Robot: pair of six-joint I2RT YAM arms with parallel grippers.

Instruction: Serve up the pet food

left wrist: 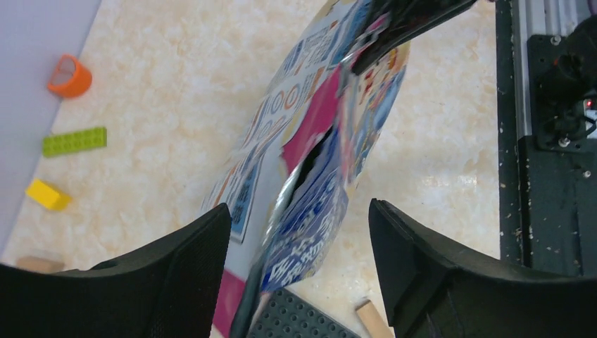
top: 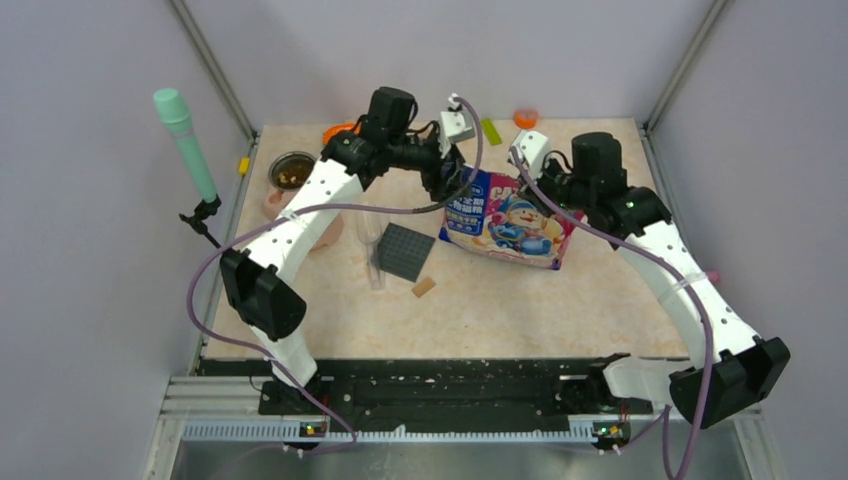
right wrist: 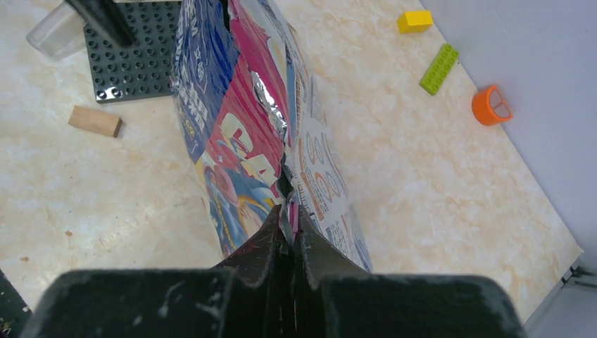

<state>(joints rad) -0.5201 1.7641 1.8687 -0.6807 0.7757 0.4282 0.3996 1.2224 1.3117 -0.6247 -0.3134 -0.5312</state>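
Observation:
The glossy pink-and-blue cat food bag (top: 505, 222) is held up off the table at mid-back, and its torn top shows foil inside. My right gripper (right wrist: 287, 215) is shut on the bag's edge (right wrist: 239, 127) and shows in the top view (top: 545, 190). My left gripper (left wrist: 299, 239) is open. Its fingers stand either side of the bag's other end (left wrist: 310, 162) without touching it; it also shows in the top view (top: 447, 180). No loose kibble shows at the bag. A small brown bowl (top: 291, 170) with brown bits sits at the back left.
A dark grey studded plate (top: 404, 251), a tan block (top: 424, 287) and a clear cup (top: 368, 240) lie left of the bag. A green brick (top: 490, 131), an orange ring (top: 525, 117) and a yellow brick (top: 243, 165) lie near the back edge.

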